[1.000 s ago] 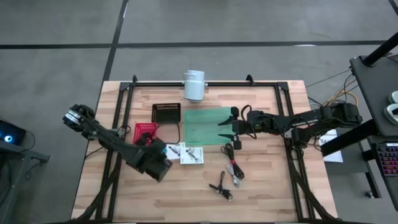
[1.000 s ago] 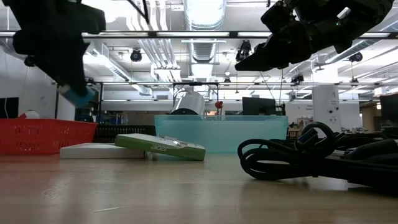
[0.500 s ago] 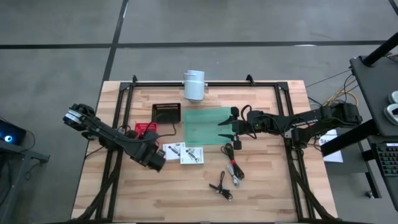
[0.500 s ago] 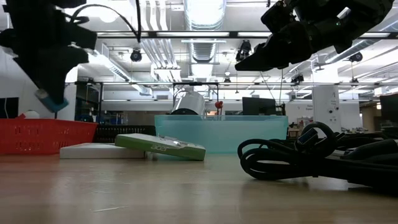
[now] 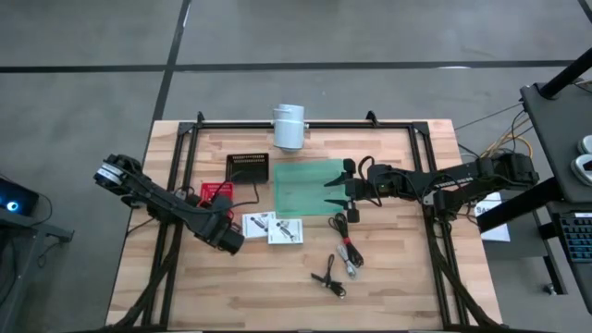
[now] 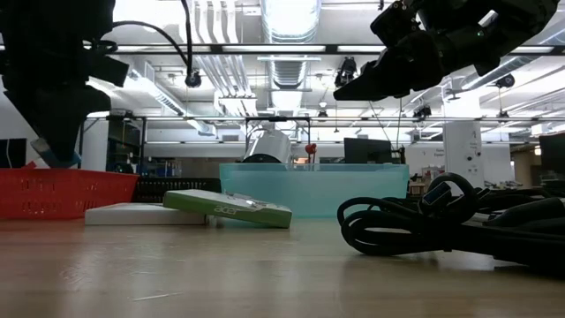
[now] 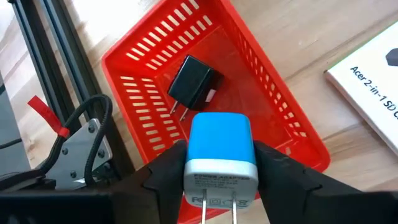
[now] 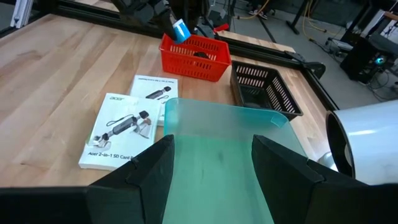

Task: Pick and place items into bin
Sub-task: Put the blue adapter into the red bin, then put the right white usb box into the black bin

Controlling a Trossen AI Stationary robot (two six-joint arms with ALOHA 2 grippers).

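Your left gripper [image 7: 219, 163] pinches a blue plug adapter [image 7: 219, 152] above the red basket [image 7: 134, 56], probably near its rim; release off-centre and it bounces out. Your right gripper [image 8: 211, 163], spread empty, waits over the green bin [image 8: 217, 143].

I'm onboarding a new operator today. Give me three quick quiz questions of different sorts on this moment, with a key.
1. True or false: the left gripper holds a blue plug adapter over the red basket.
2. What already lies inside the red basket? A) a white card B) a black plug adapter C) a cable
3. Fill in: the right gripper hovers over the ______ bin, holding nothing.

Key: 1 true. 2 B, the black plug adapter. 3 green.
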